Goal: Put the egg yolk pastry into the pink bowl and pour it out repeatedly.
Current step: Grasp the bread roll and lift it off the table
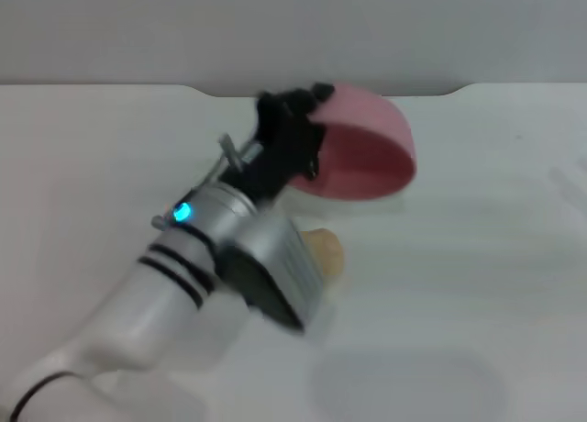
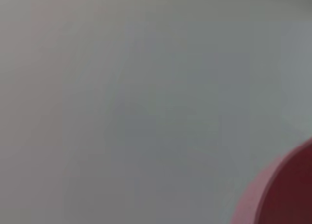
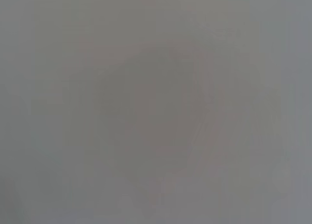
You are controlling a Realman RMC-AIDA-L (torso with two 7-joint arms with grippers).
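A plain, pale grey surface [image 3: 58, 34] fills the right wrist view from edge to edge — matte and unmarked. Near the middle lies a faint, darker, roundish shadow patch [image 3: 146, 121] with soft edges — nothing else can be made out.

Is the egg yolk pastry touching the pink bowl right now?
Apart. In the head view the egg yolk pastry lies on the table, with bare table between it and the tilted pink bowl that the left pincer holds.

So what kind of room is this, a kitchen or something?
More likely a bare test bench than a kitchen: a plain white table, only a tilted pink bowl held by the left gripper, and one pastry.
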